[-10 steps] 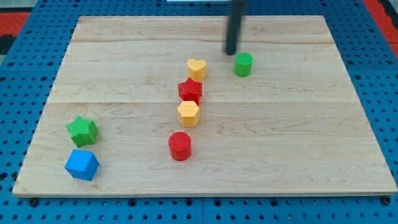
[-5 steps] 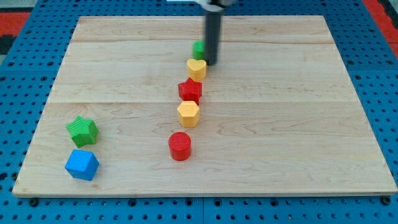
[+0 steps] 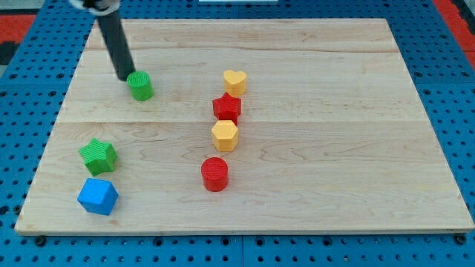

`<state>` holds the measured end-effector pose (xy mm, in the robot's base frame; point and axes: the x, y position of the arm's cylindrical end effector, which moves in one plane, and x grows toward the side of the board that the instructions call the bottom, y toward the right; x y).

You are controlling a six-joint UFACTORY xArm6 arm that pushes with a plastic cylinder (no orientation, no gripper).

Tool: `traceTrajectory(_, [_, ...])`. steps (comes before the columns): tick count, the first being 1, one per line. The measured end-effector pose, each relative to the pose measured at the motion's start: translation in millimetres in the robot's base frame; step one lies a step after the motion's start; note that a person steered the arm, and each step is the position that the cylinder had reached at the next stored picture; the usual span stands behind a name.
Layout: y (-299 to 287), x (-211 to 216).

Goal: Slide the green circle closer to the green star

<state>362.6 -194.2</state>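
straight dark matte rod [image 3: 113, 44], rounded tip [image 3: 124, 76]

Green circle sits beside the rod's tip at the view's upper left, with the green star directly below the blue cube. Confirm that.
Not quite. The green circle does sit beside my tip at the view's upper left, but the camera view shows the green star directly above the blue cube, not below it.

Bright, even light from overhead, no glare on the pale wooden board [image 3: 312, 185]. Shadows short and soft, hugging each block's base. Dark rod blurs at the view's top; my tip [image 3: 123, 77] and the blocks stay sharp. No edge distortion.
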Motion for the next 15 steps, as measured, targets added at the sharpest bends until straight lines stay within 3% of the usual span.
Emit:
traceTrajectory(1, [15.4,-16.4])
traceTrajectory(2, [68.8,-15.8])
traceTrajectory(3, [42.9,18.5])
traceTrajectory(4, [9.4,22.4])
traceTrajectory(5, [34.0,8.0])
traceTrajectory(6, [-24.2,1.1])
traceTrajectory(7, [-50.3,21.5])
traceTrajectory(8, [-24.6,52.8])
traceTrajectory(10, [-0.7,6.6])
traceTrajectory(13, [-33.0,74.8])
traceTrajectory(15, [-19.7,10.7])
